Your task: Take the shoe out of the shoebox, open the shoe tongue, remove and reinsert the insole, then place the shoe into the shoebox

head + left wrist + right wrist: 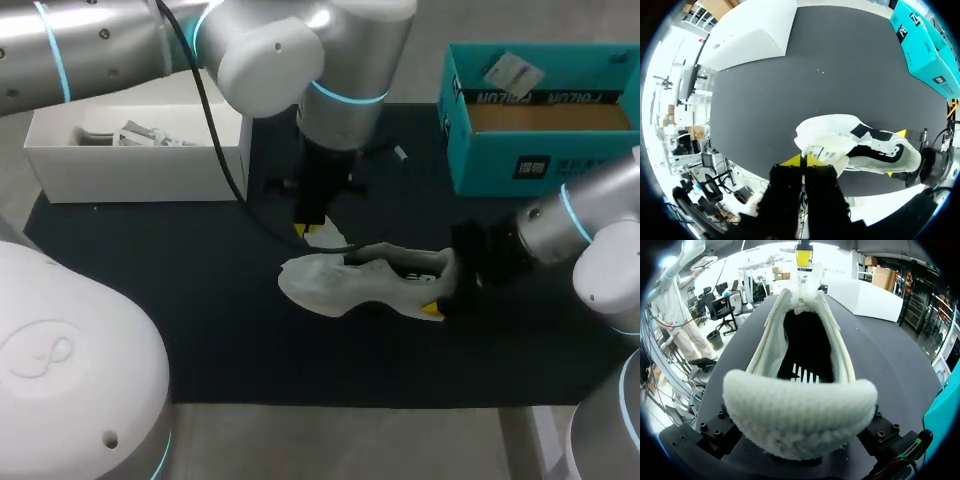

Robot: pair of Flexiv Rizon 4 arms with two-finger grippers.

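**A:** The shoe is out, sitting on the mat mid-table, well apart from the teal box.

**B:** So step one looks done. What about the right gripper?

**A:** It's clamped on the heel, a finger on each side, bracing the shoe.

**B:** And the left gripper comes down from above, tips pinched narrow on the tongue.

**A:** Then opening the tongue is the step in hand, I'd say. And the insole?

**B:** I can't tell, because the inside of the shoe is dark. By my reckoning, pulling the insole, refitting it and boxing the shoe are all left to do.
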